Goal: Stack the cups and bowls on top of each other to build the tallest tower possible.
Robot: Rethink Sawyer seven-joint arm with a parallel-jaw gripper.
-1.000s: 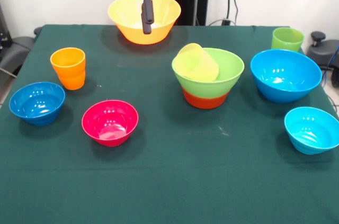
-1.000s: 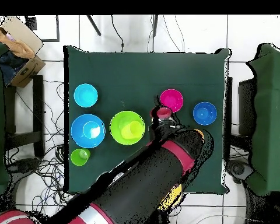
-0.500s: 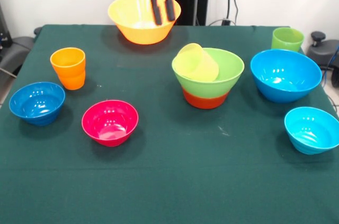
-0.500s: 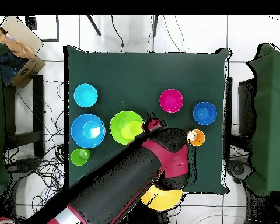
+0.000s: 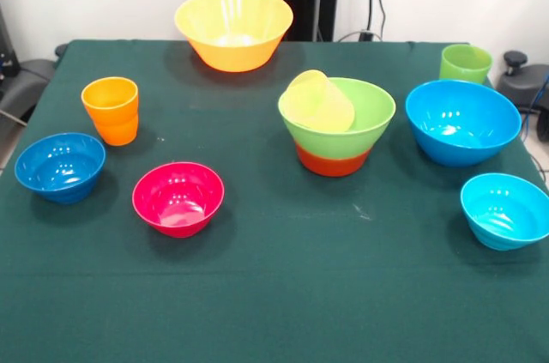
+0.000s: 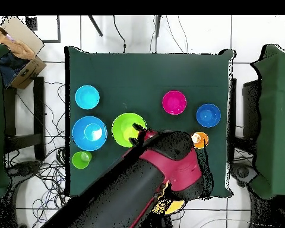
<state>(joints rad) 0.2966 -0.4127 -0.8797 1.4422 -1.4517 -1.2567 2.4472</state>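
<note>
Ribbed pale yellow cup tilted in glossy light green bowl on orange-red bowl, gripper open

A tower of two nested bowls, with a tilted cup inside, stands mid-table. Three bowls and a cup lie on one side of it, two bowls and a cup on the other.

The red and black robot arm reaches up from the bottom of the overhead view, bulky and foreshortened. Its gripper shows as two small dark fingers, spread wide open.
</note>
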